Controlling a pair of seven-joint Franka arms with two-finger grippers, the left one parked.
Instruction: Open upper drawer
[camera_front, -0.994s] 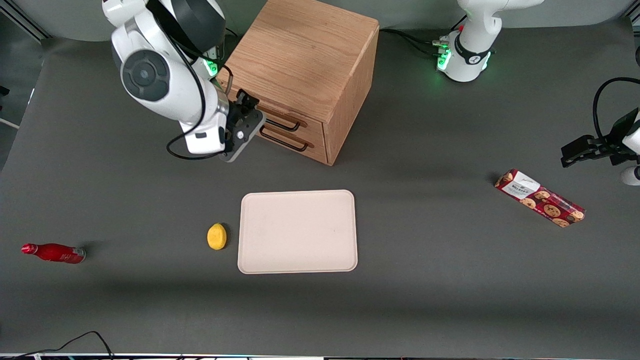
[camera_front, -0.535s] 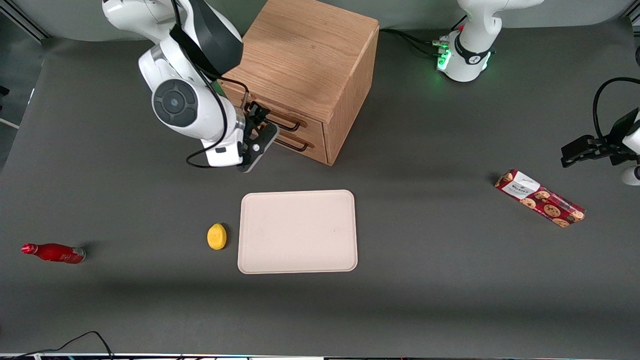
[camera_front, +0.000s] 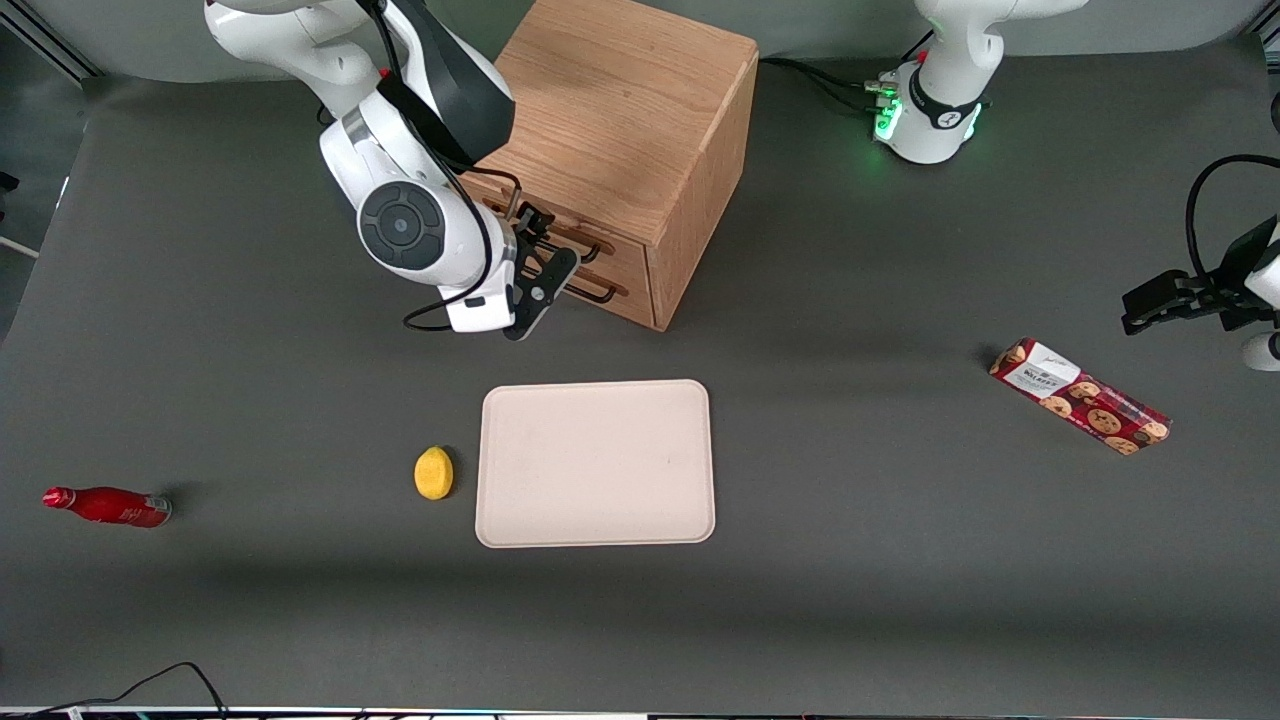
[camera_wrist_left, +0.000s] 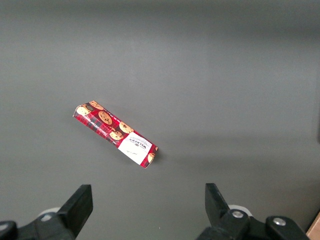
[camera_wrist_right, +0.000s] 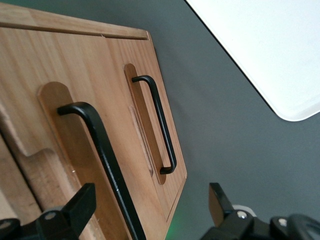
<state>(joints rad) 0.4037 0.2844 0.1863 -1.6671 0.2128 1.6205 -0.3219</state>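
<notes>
we see one dark grey counter (camera_front: 900, 560) carrying everything here. on it stands one boxy oak cabinet (camera_front: 610, 120), with two drawers in its front, each bearing one thin black bar handle. the upper drawer (camera_front: 560, 232) is the topmost of the two and sits flush with the cabinet front, closed; its handle (camera_wrist_right: 102, 160) runs close between the two fingers in the right wrist view, while the lower drawer's handle (camera_wrist_right: 159, 122) lies alongside it, nearer the counter. one pincer (camera_front: 545, 262) hangs just in front of the drawer fronts, at the level of the handles, its two fingers (camera_wrist_right: 77, 207) spread apart with nothing clamped between them. nearer the front camera than the cabinet lies one pale rectangular tray (camera_front: 596, 463), flat on the counter, and just beside it one small yellow lemon (camera_front: 434, 472). toward the parked arm's end lies one red cookie box (camera_front: 1079, 396), on its side. toward the working arm's end lies one red bottle (camera_front: 108, 505), also on its side, well apart from the lemon.
</notes>
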